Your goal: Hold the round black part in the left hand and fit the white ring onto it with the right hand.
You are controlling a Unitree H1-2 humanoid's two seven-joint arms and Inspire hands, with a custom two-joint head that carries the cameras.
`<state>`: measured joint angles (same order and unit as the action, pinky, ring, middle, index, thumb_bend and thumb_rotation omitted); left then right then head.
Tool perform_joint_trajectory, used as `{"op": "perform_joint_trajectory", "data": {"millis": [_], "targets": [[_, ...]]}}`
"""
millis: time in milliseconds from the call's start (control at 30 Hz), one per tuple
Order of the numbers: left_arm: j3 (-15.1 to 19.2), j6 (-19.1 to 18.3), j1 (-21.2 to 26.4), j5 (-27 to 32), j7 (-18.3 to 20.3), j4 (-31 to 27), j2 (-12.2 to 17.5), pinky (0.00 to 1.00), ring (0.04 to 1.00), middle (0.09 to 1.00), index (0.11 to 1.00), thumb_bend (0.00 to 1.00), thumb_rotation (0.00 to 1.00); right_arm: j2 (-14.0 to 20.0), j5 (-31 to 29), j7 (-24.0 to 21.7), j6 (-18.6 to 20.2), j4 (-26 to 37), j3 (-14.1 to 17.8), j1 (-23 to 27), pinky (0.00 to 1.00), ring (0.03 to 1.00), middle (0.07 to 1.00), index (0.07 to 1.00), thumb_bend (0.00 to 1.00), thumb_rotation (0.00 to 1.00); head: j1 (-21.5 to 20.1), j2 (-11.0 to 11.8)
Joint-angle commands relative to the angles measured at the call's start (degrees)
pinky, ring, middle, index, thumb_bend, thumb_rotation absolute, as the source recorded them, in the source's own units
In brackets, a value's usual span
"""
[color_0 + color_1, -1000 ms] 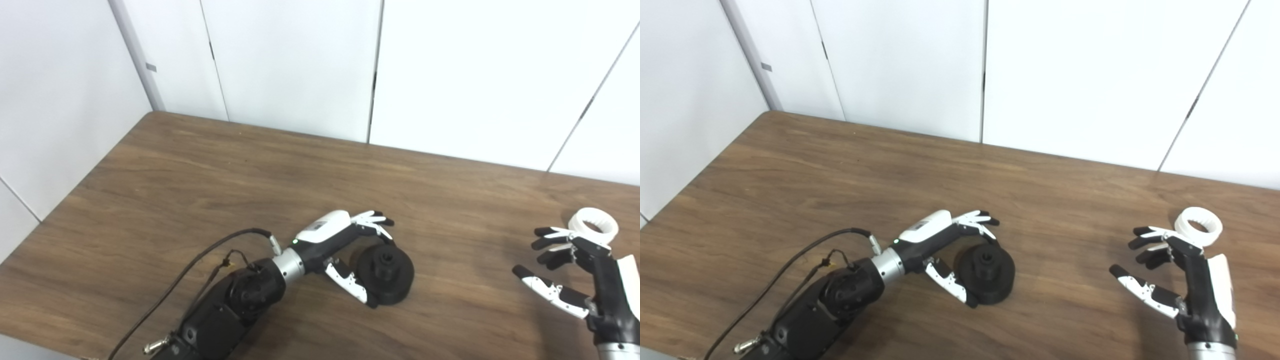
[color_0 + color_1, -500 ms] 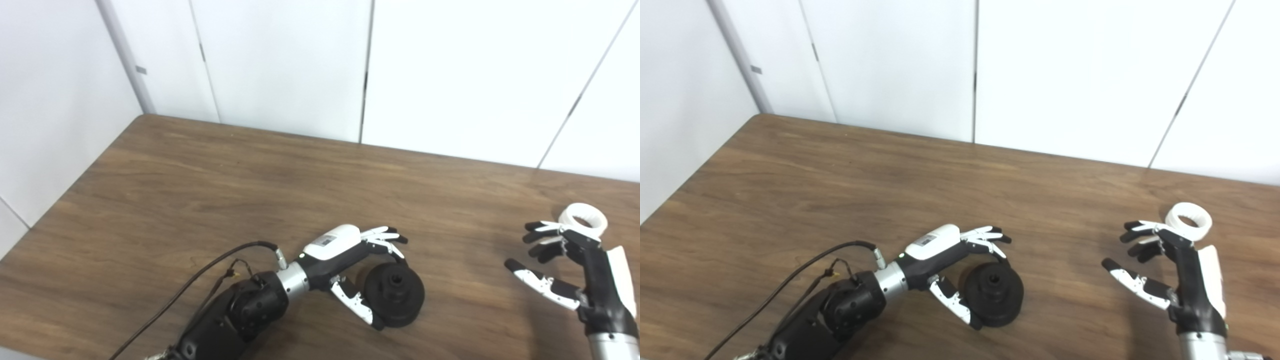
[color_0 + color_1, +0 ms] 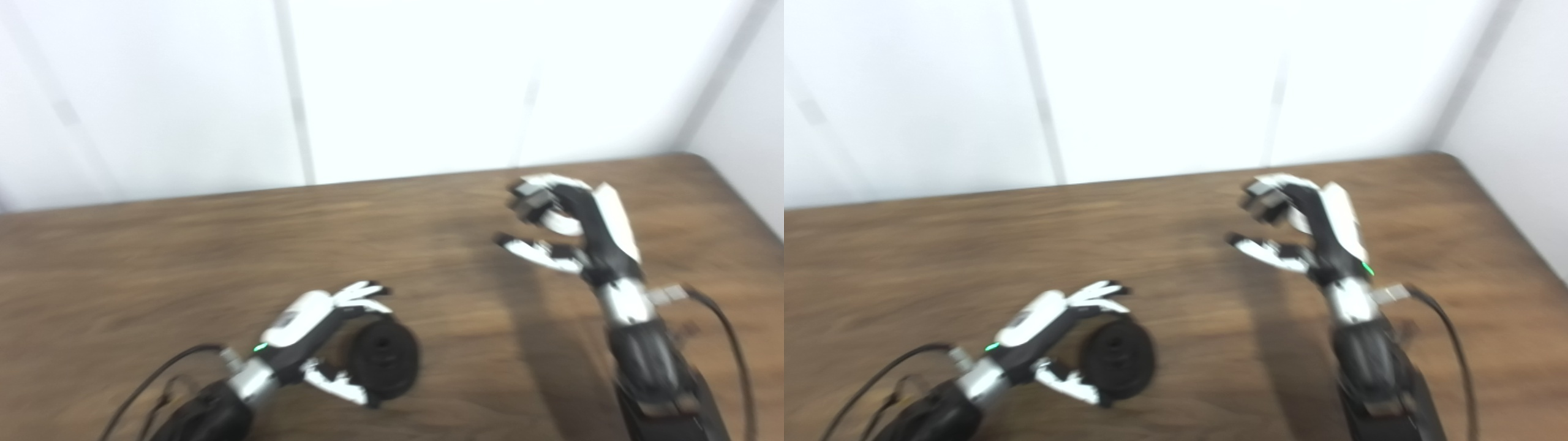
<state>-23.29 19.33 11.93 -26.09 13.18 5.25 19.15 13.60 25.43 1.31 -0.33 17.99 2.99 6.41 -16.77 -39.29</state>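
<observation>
One round black plastic part (image 3: 384, 365) lies on the brown wooden table (image 3: 153, 257), left hand (image 3: 318, 334) part closed around it. At two o'clock, the right hand (image 3: 566, 223) curls over one white ring (image 3: 560, 223); blur hides whether it grips.

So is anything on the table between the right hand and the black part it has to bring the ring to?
Nothing visible: only bare table lies between the right hand and the round black part, which sits within the left hand's fingers. The frames are blurred.
</observation>
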Motion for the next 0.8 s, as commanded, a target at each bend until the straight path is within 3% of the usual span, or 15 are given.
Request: {"op": "perform_joint_trajectory", "data": {"millis": [0, 133, 233, 367, 400, 500, 533, 567, 667, 767], "targets": [[0.13, -0.21, -0.91, 0.14, 1.99, 2.04, 1.97, 0.82, 0.962, 0.918, 0.483, 0.52, 0.07, 1.87, 1.75, -0.64, 1.11, 2.73, 0.64, 3.65, 0.42, 0.466, 0.666, 0.495, 0.5, 0.0, -1.43, 0.39], [0.53, 0.65, -1.12, 1.38, 2.36, 3.14, 2.31, 0.82, 0.965, 0.921, 0.483, 0.52, 0.07, 4.66, 5.23, -2.32, 4.34, 3.28, 0.84, 8.31, 0.47, 0.467, 0.673, 0.495, 0.5, 0.0, -4.69, 2.06], [0.69, 1.3, -1.23, 1.78, 2.62, 3.98, 2.67, 0.82, 0.962, 0.921, 0.483, 0.52, 0.07, 6.57, 7.83, -4.38, 7.96, 2.8, 0.63, 12.88, 0.48, 0.572, 0.683, 0.497, 0.51, 0.11, -7.26, 3.31], [1.05, 3.48, -1.0, 1.88, 2.18, 5.63, 3.21, 0.82, 0.954, 0.915, 0.483, 0.52, 0.06, 9.09, 12.89, -7.93, 12.27, 1.11, -1.46, 17.64, 0.47, 0.587, 0.686, 0.497, 0.51, 0.13, -10.21, 4.68], [1.19, 4.31, -0.87, 2.18, 2.07, 6.26, 3.36, 0.82, 0.952, 0.914, 0.483, 0.52, 0.06, 10.33, 15.95, -10.49, 14.9, 0.31, -2.76, 19.03, 0.47, 0.589, 0.687, 0.497, 0.51, 0.13, -11.45, 5.37], [1.64, 5.6, -0.61, 2.96, 2.27, 7.5, 3.67, 0.82, 0.957, 0.913, 0.483, 0.52, 0.06, 14.08, 23.86, -18.65, 21.16, -2.15, -6.82, 22.23, 0.56, 0.732, 0.801, 0.498, 0.51, 0.15, -13.83, 6.46], [1.73, 5.75, -0.59, 3.05, 2.36, 7.67, 3.8, 0.82, 0.953, 0.912, 0.483, 0.52, 0.06, 15.43, 25.6, -21.05, 22.09, -3.37, -8.14, 23.23, 0.59, 0.798, 0.853, 0.634, 0.65, 0.24, -14.57, 6.77], [1.8, 5.87, -0.57, 3.1, 2.42, 7.81, 3.89, 0.82, 0.95, 0.911, 0.483, 0.52, 0.06, 16.3, 26.7, -22.62, 22.72, -4.16, -9.05, 23.89, 0.61, 0.827, 0.878, 0.684, 0.7, 0.28, -14.79, 6.89], [1.88, 7.17, -0.5, 3.72, 2.14, 8.81, 4.1, 0.81, 0.945, 0.909, 0.482, 0.52, 0.06, 18.59, 28.12, -25.92, 23.16, -7.79, -10.99, 25.85, 0.61, 0.841, 0.882, 0.726, 0.79, 0.3, -16.4, 7.72], [1.62, 7.42, -0.52, 3.76, 1.87, 8.94, 4.38, 0.82, 0.945, 0.91, 0.482, 0.52, 0.06, 19.89, 27.39, -26.91, 22.63, -11.34, -11.36, 26.97, 0.62, 0.827, 0.862, 0.726, 0.81, 0.28, -16.81, 8.05]]}}
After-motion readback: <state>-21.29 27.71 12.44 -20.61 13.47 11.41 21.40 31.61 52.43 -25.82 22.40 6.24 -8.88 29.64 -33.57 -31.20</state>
